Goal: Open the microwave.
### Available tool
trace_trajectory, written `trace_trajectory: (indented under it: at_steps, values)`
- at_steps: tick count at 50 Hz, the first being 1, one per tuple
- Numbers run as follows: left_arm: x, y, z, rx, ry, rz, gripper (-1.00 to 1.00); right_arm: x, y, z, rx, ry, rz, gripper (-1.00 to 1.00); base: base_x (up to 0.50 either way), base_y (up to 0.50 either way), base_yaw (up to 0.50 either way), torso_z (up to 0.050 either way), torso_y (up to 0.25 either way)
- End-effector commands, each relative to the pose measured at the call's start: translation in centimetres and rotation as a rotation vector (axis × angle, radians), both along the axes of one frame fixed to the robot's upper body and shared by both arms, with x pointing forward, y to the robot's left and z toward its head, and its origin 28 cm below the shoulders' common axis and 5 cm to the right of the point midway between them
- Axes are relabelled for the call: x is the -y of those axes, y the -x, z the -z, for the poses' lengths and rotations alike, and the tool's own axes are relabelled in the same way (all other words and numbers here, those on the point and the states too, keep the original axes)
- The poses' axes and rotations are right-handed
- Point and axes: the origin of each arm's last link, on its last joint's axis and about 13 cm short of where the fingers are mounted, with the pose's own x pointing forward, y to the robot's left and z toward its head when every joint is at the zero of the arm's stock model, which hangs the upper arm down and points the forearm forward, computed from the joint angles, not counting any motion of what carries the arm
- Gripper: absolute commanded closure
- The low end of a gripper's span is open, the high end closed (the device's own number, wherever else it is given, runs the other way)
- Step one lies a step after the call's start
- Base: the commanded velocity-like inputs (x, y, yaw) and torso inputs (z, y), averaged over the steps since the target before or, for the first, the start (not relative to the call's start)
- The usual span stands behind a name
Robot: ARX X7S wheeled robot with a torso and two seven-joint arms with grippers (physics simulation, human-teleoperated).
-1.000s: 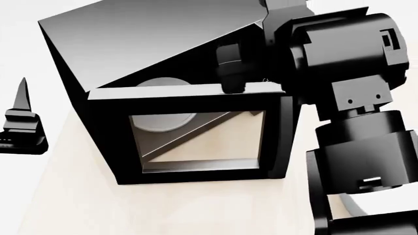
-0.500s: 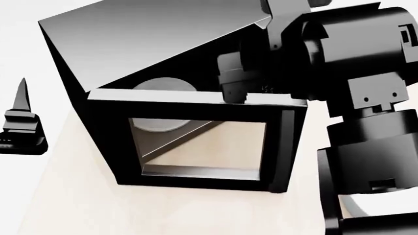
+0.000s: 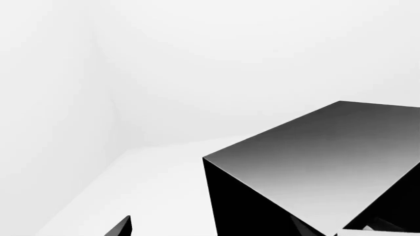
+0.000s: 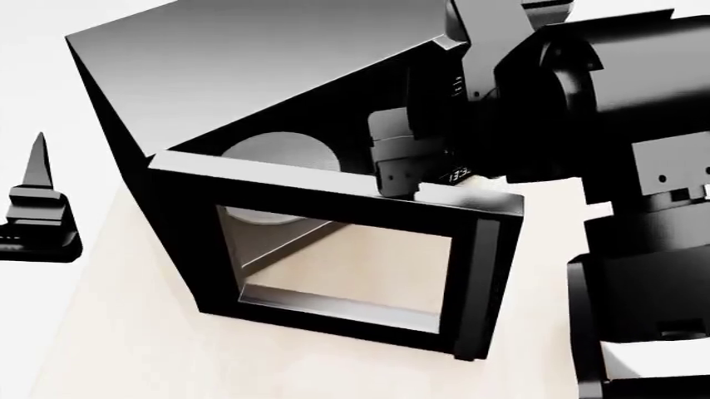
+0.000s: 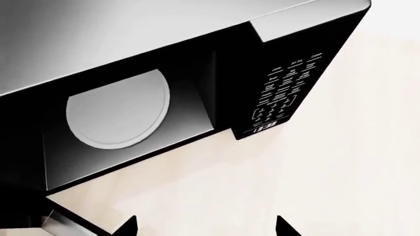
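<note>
The microwave (image 4: pixel 255 66) is a big glossy black box standing askew on the pale table (image 4: pixel 122 349). Its glass-windowed door (image 4: pixel 332 258) is swung well out from the body, and the white turntable (image 5: pixel 118 109) and keypad (image 5: pixel 282 93) show in the right wrist view. My right gripper (image 4: pixel 405 179) hangs at the door's top edge, near its free end. In the right wrist view the right gripper (image 5: pixel 204 227) is open, with only table between its fingertips (image 5: pixel 128 227). My left gripper (image 4: pixel 39 208) stays off to the microwave's left, open and holding nothing.
My bulky right arm (image 4: pixel 621 150) fills the right side of the head view, close to the microwave's keypad side. The left wrist view shows the microwave's top (image 3: pixel 328 162) and white walls behind it. Pale table runs in front of the door.
The door has swung further out from the microwave body, its free end coming toward me. My right arm has shifted right and back with it. The left gripper has not moved.
</note>
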Motion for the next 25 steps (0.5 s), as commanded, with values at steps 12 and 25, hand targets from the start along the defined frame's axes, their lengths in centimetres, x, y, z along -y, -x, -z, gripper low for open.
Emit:
trace_trajectory:
  at_steps: [12,25]
  values:
    - [0.0,0.1,-0.1,0.0,0.0,-0.001,-1.0,1.5,0.9,2.7,-0.12,0.099,-0.001,-1.0,0.0,0.0,0.0,0.0,0.0]
    - [0.0,0.1,0.0,-0.001,0.0,-0.002,-1.0,1.6,1.6,3.9,-0.176,0.11,-0.078,-1.0,0.0,0.0,0.0,0.0,-0.002]
